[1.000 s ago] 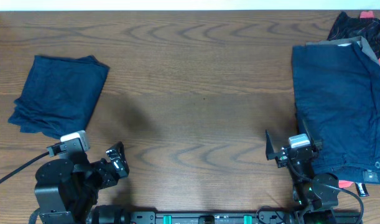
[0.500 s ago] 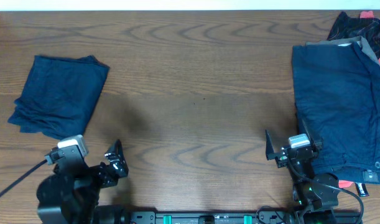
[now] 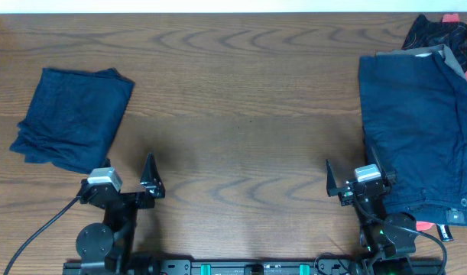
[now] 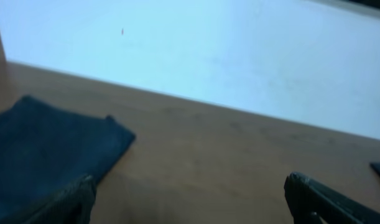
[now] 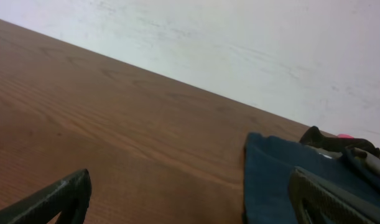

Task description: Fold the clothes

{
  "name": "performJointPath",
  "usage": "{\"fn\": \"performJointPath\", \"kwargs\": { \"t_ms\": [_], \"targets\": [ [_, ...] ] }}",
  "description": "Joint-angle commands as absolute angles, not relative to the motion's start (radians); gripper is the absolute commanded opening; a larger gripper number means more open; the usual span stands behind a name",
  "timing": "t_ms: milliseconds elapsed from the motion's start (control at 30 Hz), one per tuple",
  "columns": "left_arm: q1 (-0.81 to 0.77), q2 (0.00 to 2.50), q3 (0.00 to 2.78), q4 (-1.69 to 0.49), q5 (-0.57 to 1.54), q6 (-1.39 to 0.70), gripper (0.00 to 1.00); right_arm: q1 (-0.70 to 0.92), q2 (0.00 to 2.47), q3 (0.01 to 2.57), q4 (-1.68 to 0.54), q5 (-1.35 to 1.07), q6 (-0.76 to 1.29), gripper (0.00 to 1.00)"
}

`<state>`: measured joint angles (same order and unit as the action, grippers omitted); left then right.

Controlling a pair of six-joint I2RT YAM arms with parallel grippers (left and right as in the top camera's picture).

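Note:
A folded navy garment [image 3: 72, 114] lies at the table's left; it also shows in the left wrist view [image 4: 46, 149]. A larger navy garment [image 3: 416, 130], spread flat, lies at the right and shows in the right wrist view [image 5: 283, 174]. My left gripper [image 3: 124, 183] is open and empty near the front edge, just below and right of the folded garment and apart from it; its fingers [image 4: 65, 199] are wide apart. My right gripper [image 3: 354, 176] is open and empty at the front, its right finger [image 5: 333, 199] over the spread garment's left edge.
A heap of dark and red clothes [image 3: 447, 34] lies at the back right corner, with a grey garment [image 3: 428, 52] under the navy one. Something pink [image 3: 424, 226] peeks out at the front right. A white wall [image 5: 239, 37] stands behind the brown wooden table [image 3: 241, 114].
My left arm has reached forward and straightened; its gripper has swung from pointing right to pointing at the far edge. The right arm and both garments have not moved.

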<state>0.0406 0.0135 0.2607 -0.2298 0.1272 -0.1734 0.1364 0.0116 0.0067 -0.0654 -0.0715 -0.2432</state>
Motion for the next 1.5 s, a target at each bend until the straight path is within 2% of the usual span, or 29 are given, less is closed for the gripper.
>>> {"fn": "performJointPath", "kwargs": {
  "t_ms": [0,200,367,1467],
  "targets": [
    [0.031,0.002,0.185,-0.127,0.125,-0.101,0.98,0.13,0.005,0.006,-0.068,-0.079,-0.251,0.99],
    [0.031,0.002,0.046,0.028,0.13,-0.067,0.98,0.13,0.005,0.006,-0.068,-0.079,-0.251,0.99],
    [0.027,0.002,0.004,-0.063,0.121,-0.06,0.98,0.13,0.005,0.006,-0.069,-0.079,-0.251,0.99],
    [0.027,0.004,0.004,-0.062,0.118,-0.038,0.98,0.13,0.005,0.006,-0.069,-0.079,-0.251,0.99]
  ]
}}
